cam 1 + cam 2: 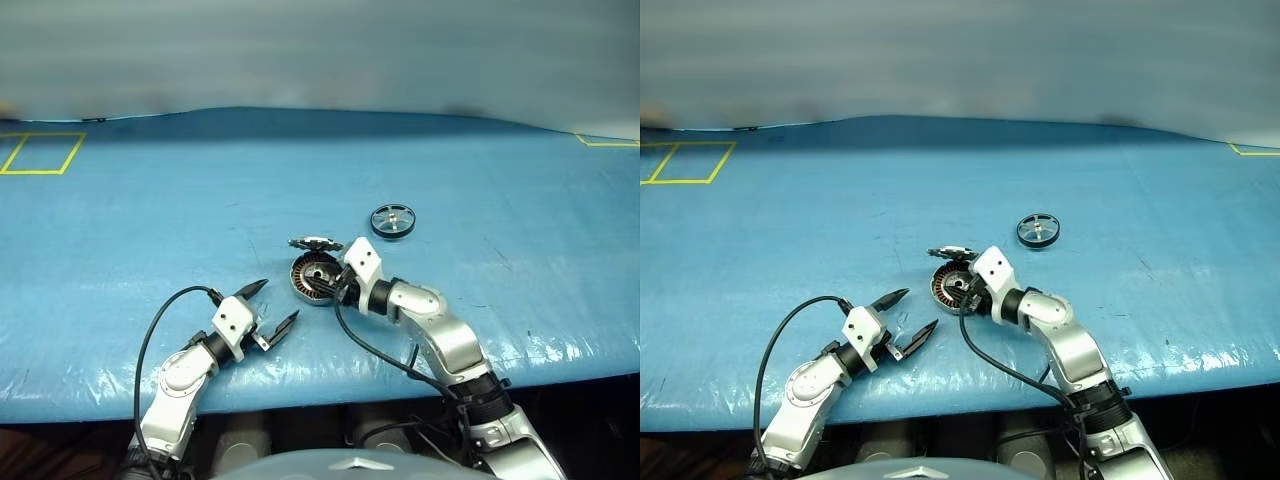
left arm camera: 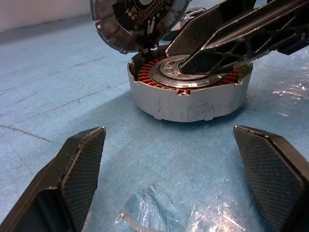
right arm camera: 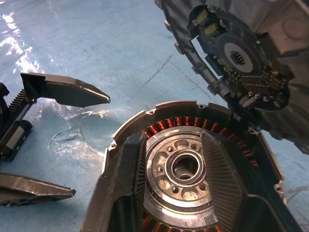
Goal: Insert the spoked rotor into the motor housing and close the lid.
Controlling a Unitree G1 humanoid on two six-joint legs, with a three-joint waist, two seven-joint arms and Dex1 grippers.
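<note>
With the hinged lid (image 3: 241, 67) up, lift right gripper (image 3: 186, 193), part-open, empty, off motor housing (image 2: 188, 92); fetch spoked rotor (image 1: 392, 221) mid-table; left gripper (image 1: 272, 305) wide, empty.

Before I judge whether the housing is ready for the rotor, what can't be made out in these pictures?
- Motor housing: the right gripper covers part of its hub in the left wrist view.
- Lid: cut off by the edge of the right wrist view; its outer face is turned away.
- Spoked rotor: underside hidden in the eye views.
</note>
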